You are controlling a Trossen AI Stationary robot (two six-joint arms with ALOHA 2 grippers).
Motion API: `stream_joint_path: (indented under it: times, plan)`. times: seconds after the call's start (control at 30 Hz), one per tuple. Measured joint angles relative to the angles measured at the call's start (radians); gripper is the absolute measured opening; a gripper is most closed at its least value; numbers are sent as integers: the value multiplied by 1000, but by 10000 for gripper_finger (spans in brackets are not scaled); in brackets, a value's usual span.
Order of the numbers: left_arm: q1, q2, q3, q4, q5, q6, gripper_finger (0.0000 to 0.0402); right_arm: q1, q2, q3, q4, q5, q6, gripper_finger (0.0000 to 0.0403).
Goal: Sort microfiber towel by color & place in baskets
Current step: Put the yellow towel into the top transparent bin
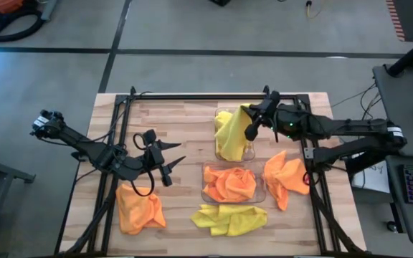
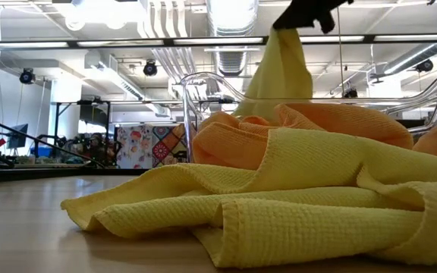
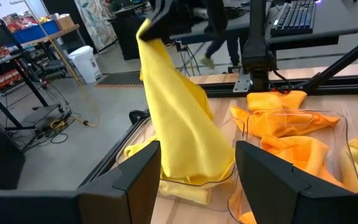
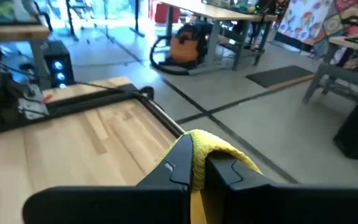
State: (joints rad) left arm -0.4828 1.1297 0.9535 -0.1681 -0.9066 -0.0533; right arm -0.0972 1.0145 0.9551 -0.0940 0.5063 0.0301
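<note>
My right gripper (image 1: 252,123) is shut on a yellow towel (image 1: 231,136) above the far clear basket (image 1: 219,115). The towel's lower end lies in that basket. The near basket (image 1: 262,193) holds orange towels (image 1: 231,183). On the bare table lie one orange towel (image 1: 285,178) at the right, another orange towel (image 1: 139,208) at the near left, and a yellow towel (image 1: 229,219) at the near edge. My left gripper (image 1: 169,163) is open over the table, left of the baskets, and touches nothing. My right gripper pinches a bunched upper edge of the yellow towel (image 4: 199,144) between its two fingers, and a fold sticks out past the tips. The towel (image 3: 179,118) hangs below the fingers. Its lower end (image 3: 185,183) rests in the far basket.
A black metal frame (image 1: 192,97) runs along the table's far edge and sides. Bare wood (image 1: 171,122) lies left of the baskets. In the low view the near yellow towel (image 2: 279,205) fills the foreground. A person (image 3: 219,37) walks in the room beyond the table.
</note>
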Motion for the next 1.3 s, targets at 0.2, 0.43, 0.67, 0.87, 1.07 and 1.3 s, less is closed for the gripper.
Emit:
stream_joint_path:
  times: [0.2, 0.43, 0.67, 0.87, 1.07, 1.3]
  plan:
    - [0, 0, 0, 3, 0, 12, 191, -15, 36, -119, 221, -109, 55, 9]
    - [0, 0, 0, 2, 0, 15, 191, -15, 104, -188, 323, -122, 104, 9]
    - [0, 1, 0, 0, 0, 8, 191, -15, 196, -194, 339, -147, 135, 9]
    - [0, 15, 0, -8, 1, 4, 191, -20, 198, -205, 330, -287, 174, 9]
    - [0, 31, 0, -7, 1, 0, 191, -20, 199, -277, 331, -382, 211, 9]
    - [0, 42, 0, -3, 1, 0, 191, -19, 257, -393, 602, -380, 234, 9]
